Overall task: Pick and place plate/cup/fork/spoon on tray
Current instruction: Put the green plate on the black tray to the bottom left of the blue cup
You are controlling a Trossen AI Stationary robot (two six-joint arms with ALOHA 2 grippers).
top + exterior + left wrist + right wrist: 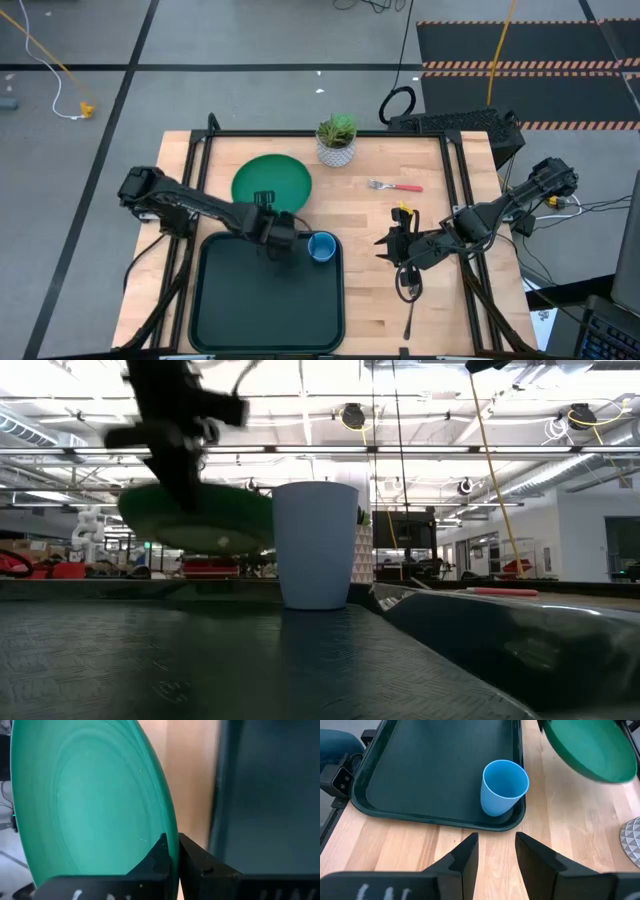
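Note:
The green plate (272, 180) is in the air just beyond the tray's far edge, held by my left gripper (266, 212), which is shut on its rim. The plate also shows in the low view (205, 520). The dark tray (250, 300) lies at the table's near left. The light-blue cup (322, 246) stands upright in the tray's far right corner. The red-handled fork (396, 186) lies on the wood at the far right. The silver spoon (407, 320) lies near the front edge. My right gripper (495, 851) is open and empty, right of the tray, facing the cup (503, 787). My left gripper pinches the plate's near rim (172, 851) between its two fingers, one on the plate's upper face and one on its underside. The fingers come at it from the table's near side. The plate is lifted clear of the table and tilted (205, 520).
A white patterned plant pot (337, 142) stands at the far edge, between the plate and the fork. A black frame runs along the table's edges (455, 170). Bare wood lies between the tray and my right gripper.

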